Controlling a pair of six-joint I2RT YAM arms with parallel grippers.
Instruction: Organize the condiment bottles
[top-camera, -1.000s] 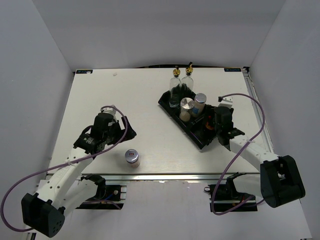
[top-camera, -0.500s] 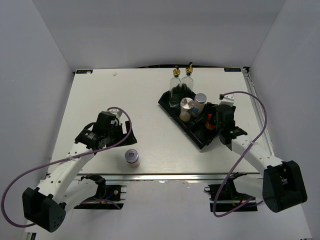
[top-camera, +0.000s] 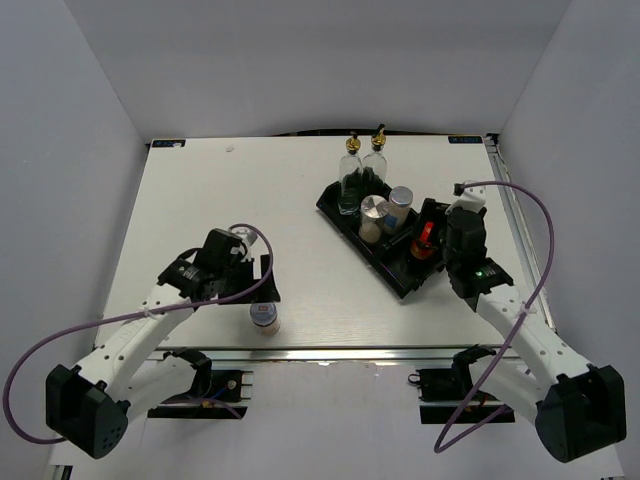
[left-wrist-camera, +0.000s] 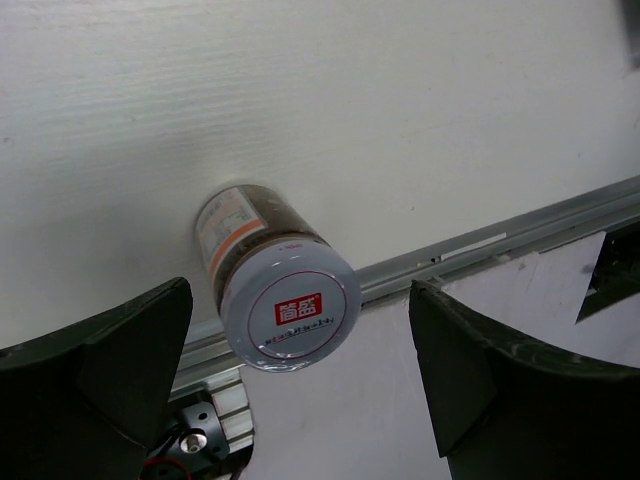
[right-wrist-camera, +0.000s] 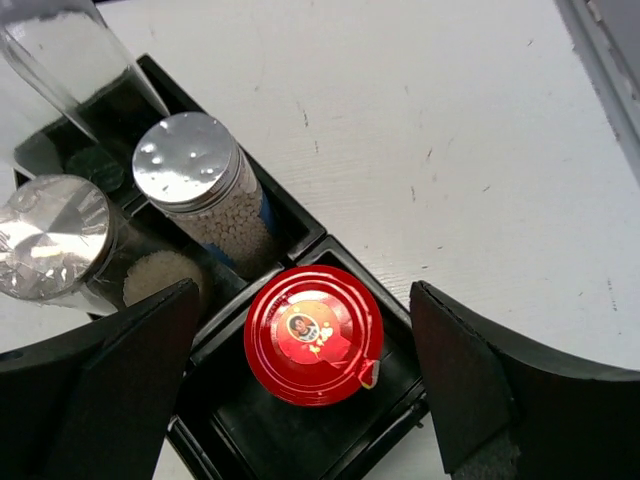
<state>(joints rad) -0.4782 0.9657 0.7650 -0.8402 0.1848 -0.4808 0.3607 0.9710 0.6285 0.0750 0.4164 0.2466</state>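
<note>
Risk lies with the lone shaker, standing close to the bench's front edge between the spread left fingers: an off-centre close could knock it over the lip; the right fingers, also spread, flank the red-lidded jar seated in the tray

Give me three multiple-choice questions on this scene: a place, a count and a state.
1. Where does the red-lidded jar stand?
A) on the bare table
B) in the black tray's end compartment
C) atop a shaker

2. How many tall gold-topped bottles are there?
A) two
B) one
C) four

3. How do the left jaws stand?
A) shut on a bottle
B) out of view
C) open, either side of the white-capped jar

B: tray walls ring it in the right wrist view.
A: both stand at the tray's far end.
C: gaps show on both sides of the jar.
</note>
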